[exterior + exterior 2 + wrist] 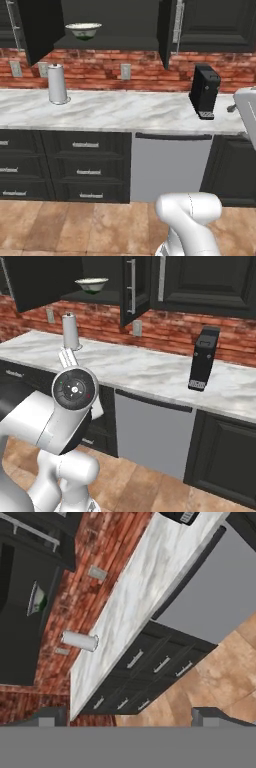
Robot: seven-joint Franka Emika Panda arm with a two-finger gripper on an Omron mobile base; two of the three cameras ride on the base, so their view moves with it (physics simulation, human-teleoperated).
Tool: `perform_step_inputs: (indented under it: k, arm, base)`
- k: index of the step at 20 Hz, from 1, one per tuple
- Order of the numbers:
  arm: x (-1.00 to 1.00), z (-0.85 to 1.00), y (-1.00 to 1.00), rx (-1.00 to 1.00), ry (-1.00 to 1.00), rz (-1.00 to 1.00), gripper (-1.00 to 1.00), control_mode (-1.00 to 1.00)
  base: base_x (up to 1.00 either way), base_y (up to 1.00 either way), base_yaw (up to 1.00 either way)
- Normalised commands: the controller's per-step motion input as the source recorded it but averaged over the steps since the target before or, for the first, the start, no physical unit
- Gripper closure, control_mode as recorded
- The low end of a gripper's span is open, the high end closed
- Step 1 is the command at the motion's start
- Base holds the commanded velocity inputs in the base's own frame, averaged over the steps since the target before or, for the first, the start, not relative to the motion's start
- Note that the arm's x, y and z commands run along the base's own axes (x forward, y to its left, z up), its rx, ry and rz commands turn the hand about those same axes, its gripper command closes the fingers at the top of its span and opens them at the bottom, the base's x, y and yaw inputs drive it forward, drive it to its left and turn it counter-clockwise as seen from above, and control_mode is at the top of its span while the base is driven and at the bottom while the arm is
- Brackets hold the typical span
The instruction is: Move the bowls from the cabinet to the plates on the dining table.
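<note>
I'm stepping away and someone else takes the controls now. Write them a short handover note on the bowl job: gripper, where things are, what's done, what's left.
Gripper: open and holds nothing, aimed at the marble counter from a distance.
Black wall cabinet: doors open. The cream-white bowl with green markings sits on its shelf, untouched.
On the white-grey marble counter below: a white paper towel roll at left and a black coffee machine at right, both clear of the bowl.
Red bowl, plates and dining table: not seen from here.
Done: cabinet opened.
Left: reach up, grasp the cream bowl, carry it to a plate; I can't tell how things stand with the red bowl.
</note>
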Motion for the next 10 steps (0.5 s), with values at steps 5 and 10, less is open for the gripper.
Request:
perform_step_inputs:
  k: [5, 10]
  arm:
    - [0.0, 0.0, 0.0, 0.0, 0.0, 0.0, -1.0, 1.0]
    - [0.0, 0.0, 0.0, 0.0, 0.0, 0.0, -1.0, 1.0]
  base:
    - [0.01, 0.06, 0.23]
    - [0.03, 0.33, 0.15]
